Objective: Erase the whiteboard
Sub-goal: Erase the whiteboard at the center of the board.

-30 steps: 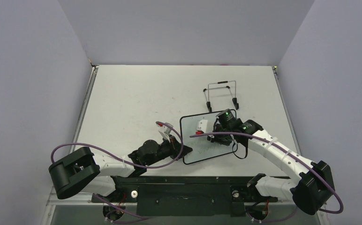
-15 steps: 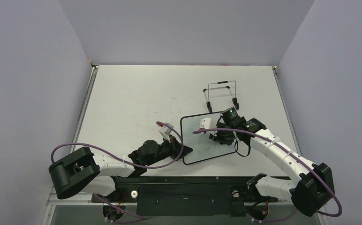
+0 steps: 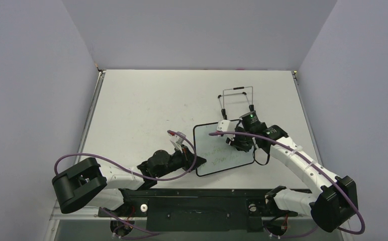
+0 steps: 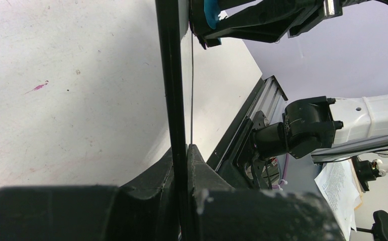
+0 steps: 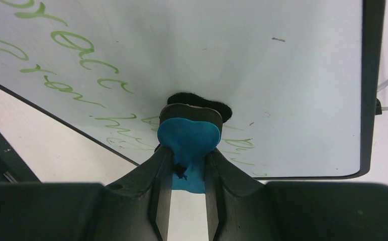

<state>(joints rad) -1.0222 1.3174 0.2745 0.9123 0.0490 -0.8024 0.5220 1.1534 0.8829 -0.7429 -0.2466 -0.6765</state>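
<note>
Has swept the eraser [image 5: 188,138] toward the whiteboard's [image 3: 217,158] far edge, with right pincer [image 5: 188,153] clamped on it. Keeps left pincer [image 4: 182,155] pinching the board's near-left corner, front-centre on the bench [image 3: 141,110]. Leaves green writing [image 5: 71,65] uncleared, so probably needs more strokes.

Wire stand [image 3: 238,89] sits on white table [image 3: 141,110].

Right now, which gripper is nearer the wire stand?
Right. The right gripper, holding the eraser, is near the wire stand; the left gripper clamps the whiteboard's left edge, farther off.
</note>
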